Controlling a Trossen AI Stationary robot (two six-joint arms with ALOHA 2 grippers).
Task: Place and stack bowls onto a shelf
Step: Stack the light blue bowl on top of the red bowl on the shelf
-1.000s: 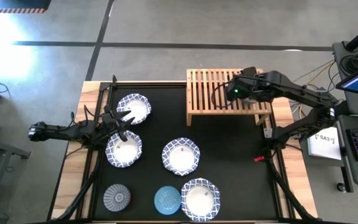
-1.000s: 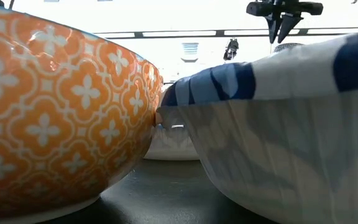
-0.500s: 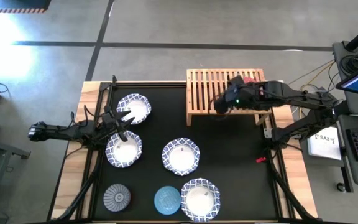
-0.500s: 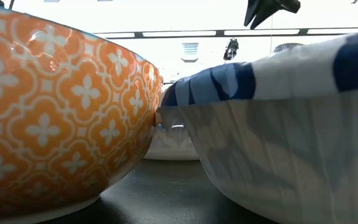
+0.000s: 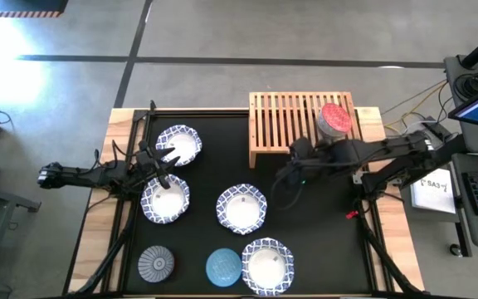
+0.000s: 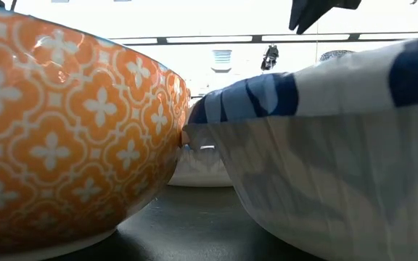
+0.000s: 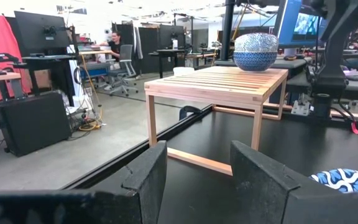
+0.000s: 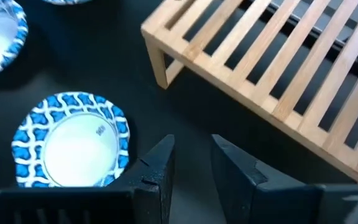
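Two stacked patterned bowls, the top one red inside, sit on the slatted light-wood shelf (image 5: 280,124). The right gripper (image 5: 282,176), slightly open and empty, hovers near a flexible, paper-like white blue-rimmed bowl (image 5: 241,208), probably best pinched at its rim.

black table (image 5: 305,232) holds bowls (image 5: 241,208); shelf (image 5: 280,124) carries two stacked bowls.

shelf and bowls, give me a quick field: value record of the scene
shelf: light-wood slatted rack at the mat's far edge
on shelf: two stacked bowls, upright, the top one red inside
white blue-rimmed bowls on mat: four, e.g. centre one
small bowls on mat: grey, light blue
right gripper: empty, open, in front of the shelf
left gripper: between two white bowls
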